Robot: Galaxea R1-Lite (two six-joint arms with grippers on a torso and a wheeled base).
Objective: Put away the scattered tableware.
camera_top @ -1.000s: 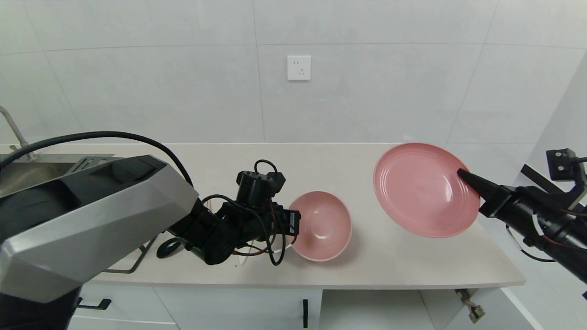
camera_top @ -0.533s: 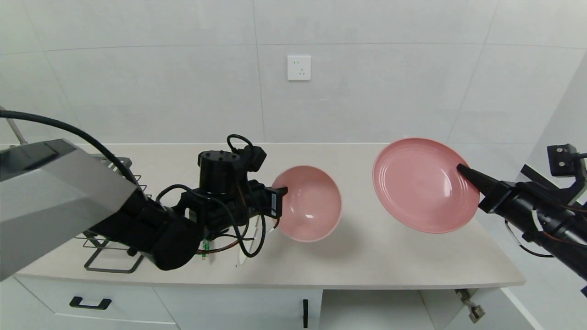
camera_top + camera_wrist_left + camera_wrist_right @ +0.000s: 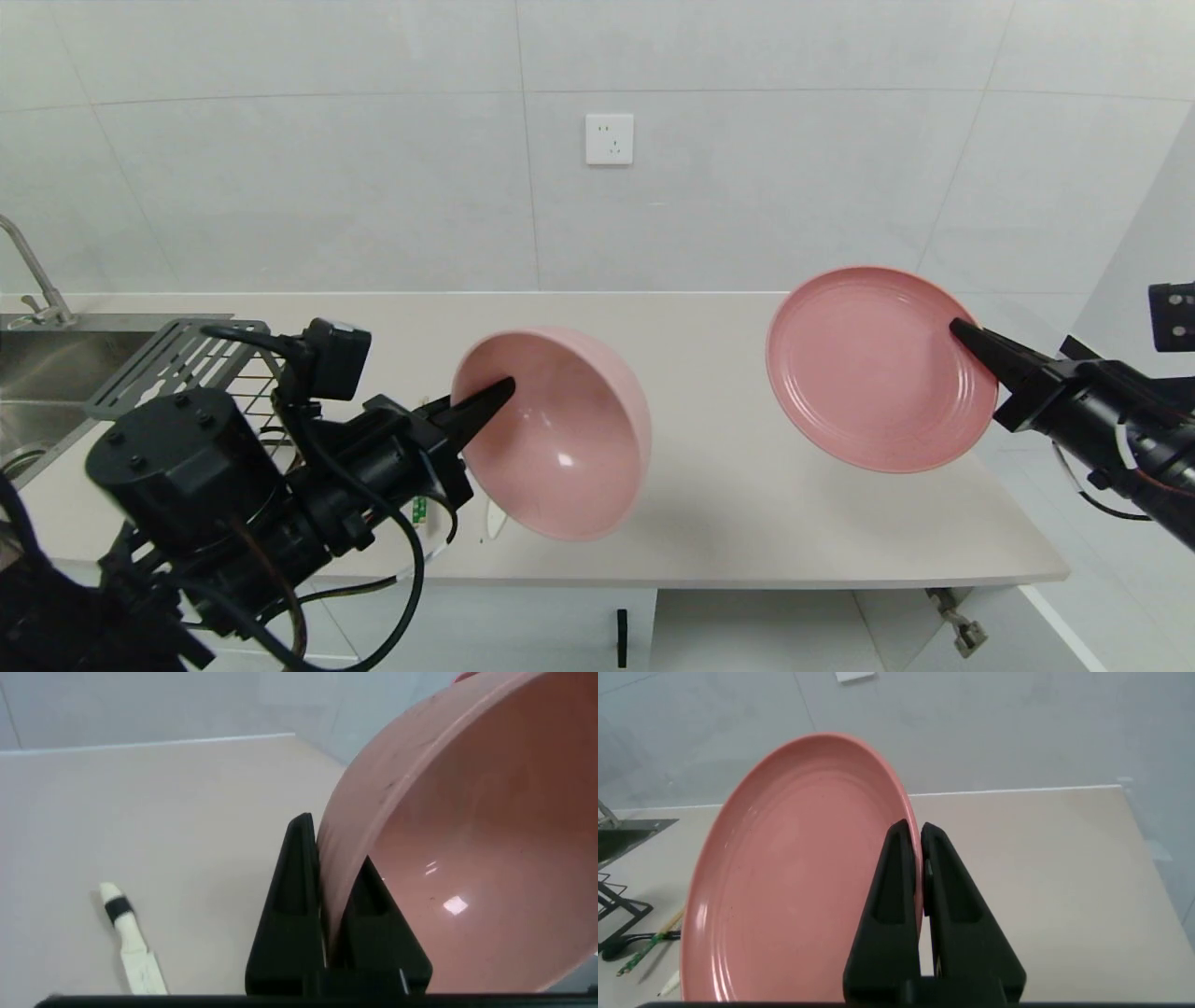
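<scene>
My left gripper (image 3: 481, 397) (image 3: 332, 896) is shut on the rim of a pink bowl (image 3: 560, 434) (image 3: 476, 849), holding it tilted on edge above the middle of the counter. Off to the right, my right gripper (image 3: 971, 341) (image 3: 921, 873) is shut on the rim of a pink plate (image 3: 878, 369) (image 3: 794, 868), which hangs tilted above the counter's right part. A white-handled utensil (image 3: 131, 947) (image 3: 493, 523) lies on the counter under the bowl. In the right wrist view, chopsticks (image 3: 649, 943) and a dark spoon (image 3: 621, 945) lie on the counter by the rack.
A metal dish rack (image 3: 201, 350) stands on the counter's left side, beside a sink (image 3: 37, 359) with a tap (image 3: 33, 271). The beige counter (image 3: 747, 513) ends at the right by a wall. Drawers and cabinet doors sit below the front edge.
My left gripper has lifted the bowl off the counter, carried it left and tipped it on edge. The right gripper has raised the plate slightly.
</scene>
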